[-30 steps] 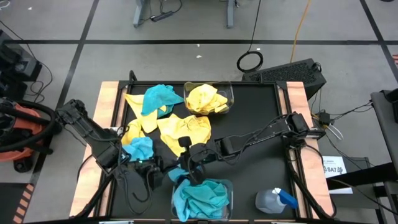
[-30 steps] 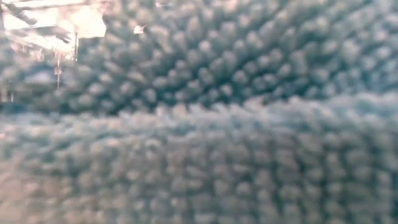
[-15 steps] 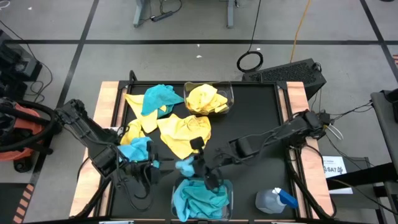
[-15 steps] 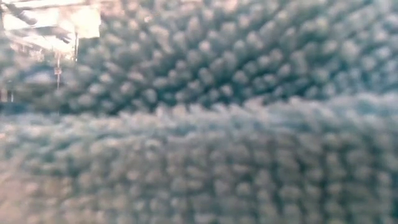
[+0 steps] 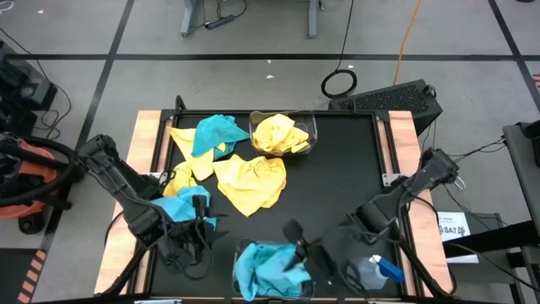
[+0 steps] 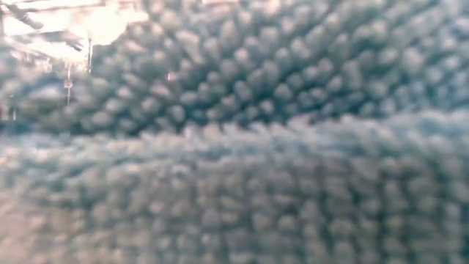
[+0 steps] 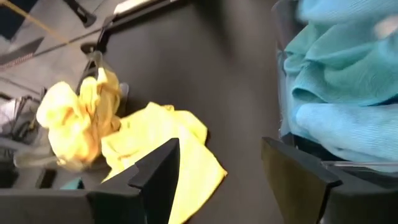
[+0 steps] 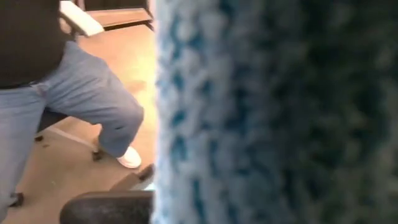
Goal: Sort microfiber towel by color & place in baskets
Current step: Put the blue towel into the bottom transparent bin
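Observation:
A clear basket point(image 5: 313, 128) at the far middle holds yellow towels point(image 5: 281, 135). A second basket point(image 5: 235, 285) at the near edge holds turquoise towels point(image 5: 257, 272). Loose yellow towels point(image 5: 250, 181) and turquoise towels point(image 5: 214, 133) lie on the black table. My right gripper point(image 5: 297, 247) hangs over the near basket, shut on a turquoise towel point(image 8: 261, 112). My left gripper point(image 7: 217, 155) stands open and empty at the near left, beside another turquoise towel point(image 5: 184, 205). Turquoise cloth point(image 6: 234, 147) fills the low view. My right gripper holds a turquoise towel that hangs right before its wrist camera, hiding the fingers and the place of contact. It comes from the table's right side, slanting down. The towel's lower part point(image 5: 285, 258) reaches the pile in the near basket.
A clear spray bottle with a blue trigger point(image 5: 372, 272) lies at the near right, under my right arm. Wooden rails point(image 5: 148, 143) edge the table left and right. A person's leg in jeans point(image 8: 93, 93) shows beyond the table.
My right gripper has carried a turquoise towel from the table's middle toward the near edge and a little right, to above the near basket. The towel has gone from hanging beside the gripper to resting partly on the pile.

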